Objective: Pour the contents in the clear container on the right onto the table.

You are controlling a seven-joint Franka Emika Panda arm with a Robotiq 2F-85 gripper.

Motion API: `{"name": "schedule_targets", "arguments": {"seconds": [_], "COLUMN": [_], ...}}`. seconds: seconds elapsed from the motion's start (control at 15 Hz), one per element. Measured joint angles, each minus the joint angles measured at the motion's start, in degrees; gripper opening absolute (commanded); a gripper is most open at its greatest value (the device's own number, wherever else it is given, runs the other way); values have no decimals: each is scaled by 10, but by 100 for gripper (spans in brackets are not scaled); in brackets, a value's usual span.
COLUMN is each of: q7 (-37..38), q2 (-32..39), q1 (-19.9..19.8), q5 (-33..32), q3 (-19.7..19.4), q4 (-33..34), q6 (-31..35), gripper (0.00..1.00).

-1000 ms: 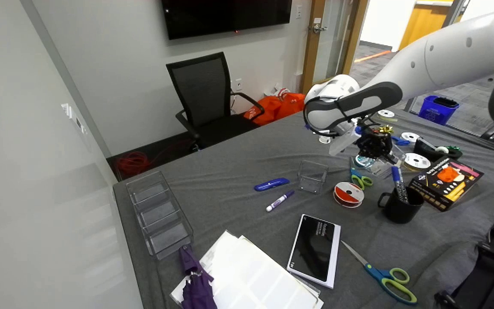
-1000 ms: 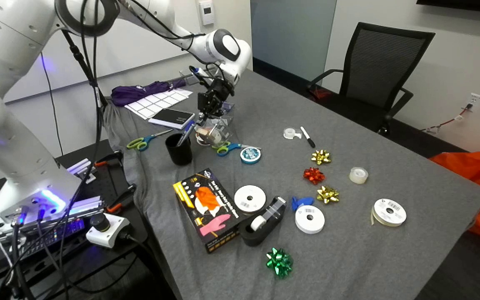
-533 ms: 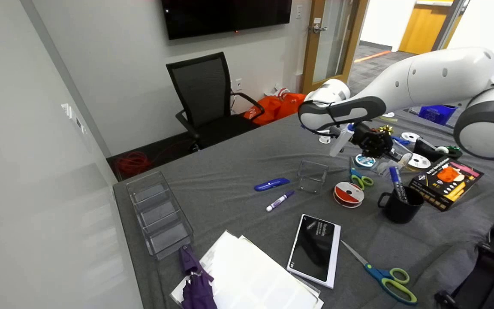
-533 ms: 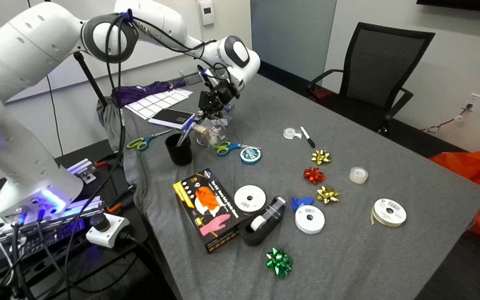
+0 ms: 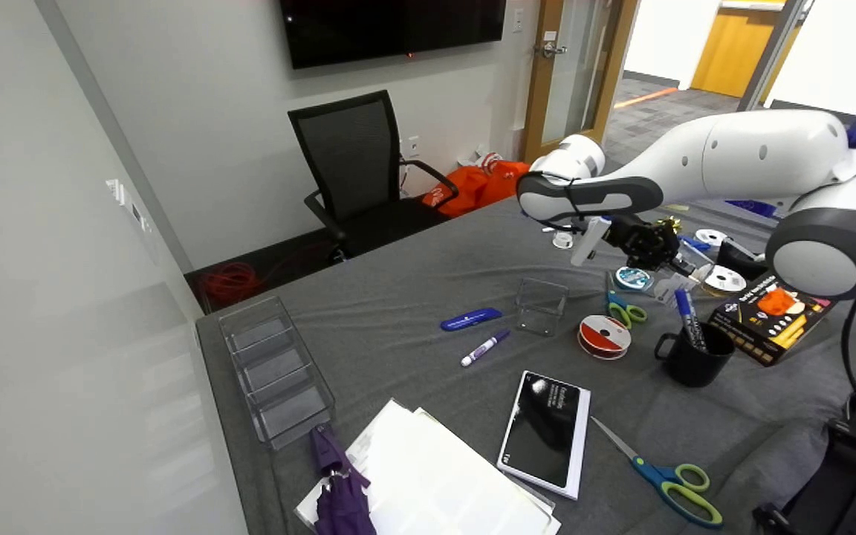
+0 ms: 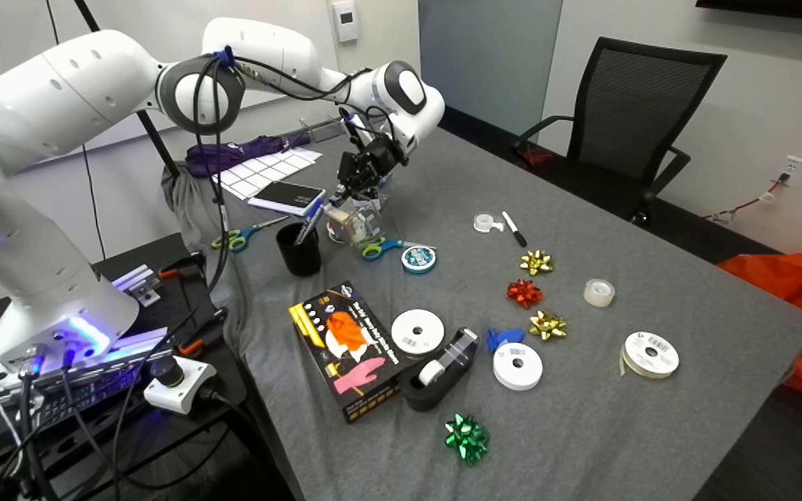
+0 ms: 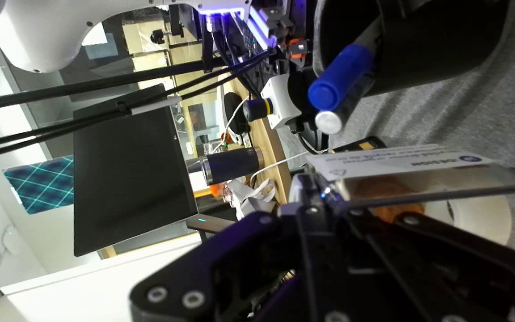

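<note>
The fingers (image 7: 304, 197) sit close together, and they have the clear container (image 6: 369, 220) by its edge! In the wrist view its printed label (image 7: 400, 162) runs out from them toward two o'clock. Is it held above the grey worktop (image 6: 603, 424) or just touching? It's held above, though the tilt is hard to read. But look, in an exterior view a tan block (image 6: 347, 226) shows at the container, its outline muddled by the clear walls.

Round the dial from the container there: a teal tape roll (image 6: 418, 259) at four o'clock, green-handled scissors (image 6: 382, 249) just beside it between four and five, a black tape dispenser (image 6: 429, 390) well out at five, a box with gloves pictured on it (image 6: 349, 351) down at six, and near at eight, the black mug (image 6: 299, 254), a blue-tipped marker (image 6: 312, 221) leaning out toward the container.

Now, in an exterior view, a second clear tub (image 5: 541, 319) stands at nine o'clock from the held one, well apart. There's the red ribbon spool (image 5: 605, 337) at eight, the black tablet (image 5: 545, 431) farther off between seven and eight, and way out between eight and nine, the long clear organiser tray (image 5: 277, 369), just beside a purple umbrella (image 5: 340, 487).
</note>
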Motion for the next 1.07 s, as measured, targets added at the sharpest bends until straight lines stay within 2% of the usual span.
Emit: {"name": "schedule_targets", "arguments": {"seconds": [0.67,1.07], "q7": [8,0], "q2": [62,62], "q1": [-8,-8], "q5": [-3,3], "q3": [-11,-10], "q4": [11,23], "q6": [3,-38], "gripper": [1,1]}}
